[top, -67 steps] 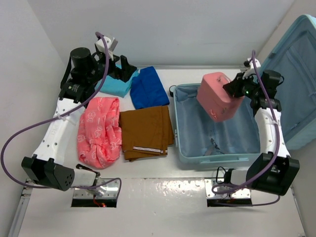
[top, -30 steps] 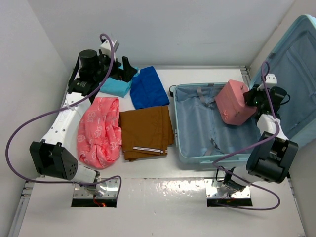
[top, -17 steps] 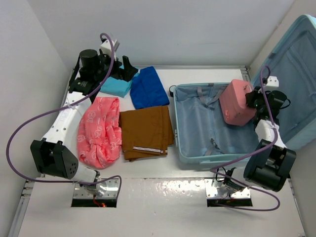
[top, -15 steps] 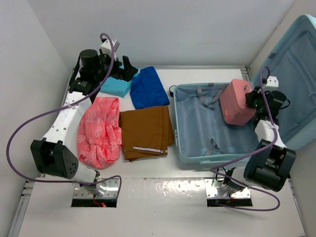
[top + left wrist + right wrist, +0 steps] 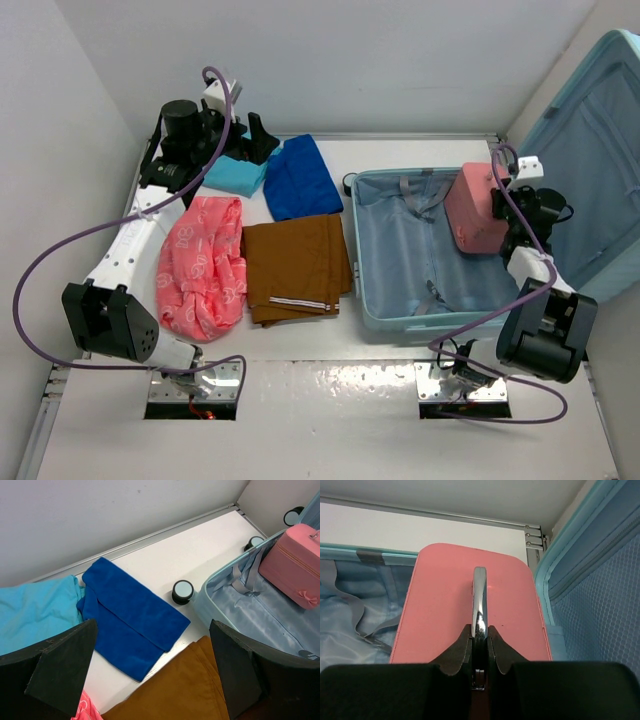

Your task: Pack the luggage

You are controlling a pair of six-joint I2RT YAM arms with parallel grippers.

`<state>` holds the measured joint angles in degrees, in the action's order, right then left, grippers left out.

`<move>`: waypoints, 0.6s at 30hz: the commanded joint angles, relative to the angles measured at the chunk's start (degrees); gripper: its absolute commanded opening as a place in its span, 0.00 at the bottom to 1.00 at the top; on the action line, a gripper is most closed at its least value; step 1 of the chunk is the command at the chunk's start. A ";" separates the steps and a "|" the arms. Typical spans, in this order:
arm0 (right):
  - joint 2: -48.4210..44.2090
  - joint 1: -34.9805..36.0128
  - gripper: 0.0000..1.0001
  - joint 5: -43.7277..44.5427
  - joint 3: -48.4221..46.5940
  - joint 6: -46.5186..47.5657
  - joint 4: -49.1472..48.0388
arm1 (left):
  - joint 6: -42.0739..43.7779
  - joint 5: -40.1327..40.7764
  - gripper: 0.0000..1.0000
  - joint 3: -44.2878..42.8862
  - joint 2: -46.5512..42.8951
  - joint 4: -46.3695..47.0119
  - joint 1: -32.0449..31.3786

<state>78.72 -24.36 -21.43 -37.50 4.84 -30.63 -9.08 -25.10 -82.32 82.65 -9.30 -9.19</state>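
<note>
Counter (image 5: pixel 420 155): white, carrying the luggage on its right half and the clothes on its left.
Luggage (image 5: pixel 440 322): pale aqua hard-shell suitcase lying open, blue-grey lining with straps showing, lid (image 5: pixel 600 150) standing up at the right.
Coral patterned cloth (image 5: pixel 203 265): bundled at the left.
Brown garment (image 5: pixel 296 265): folded, between that cloth and the luggage.
Royal-blue cloth (image 5: pixel 300 178): folded, behind the brown garment.
Turquoise cloth (image 5: pixel 235 177): far left corner.
Pink case (image 5: pixel 472 210): in the luggage's far right corner, beside the lid.
Right jaws: clenched on the pink case's metal handle (image 5: pixel 479 600).
Left jaws: released, spread wide over the turquoise cloth.
</note>
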 commanded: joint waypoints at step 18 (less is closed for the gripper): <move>-5.05 -1.39 0.46 -10.73 -7.76 -9.57 1.19 | 0.03 0.49 0.99 0.23 0.05 2.80 -0.92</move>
<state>77.12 -24.53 -28.75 -40.86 1.32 -28.23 -9.06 -24.58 -82.21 82.67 -9.28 -9.76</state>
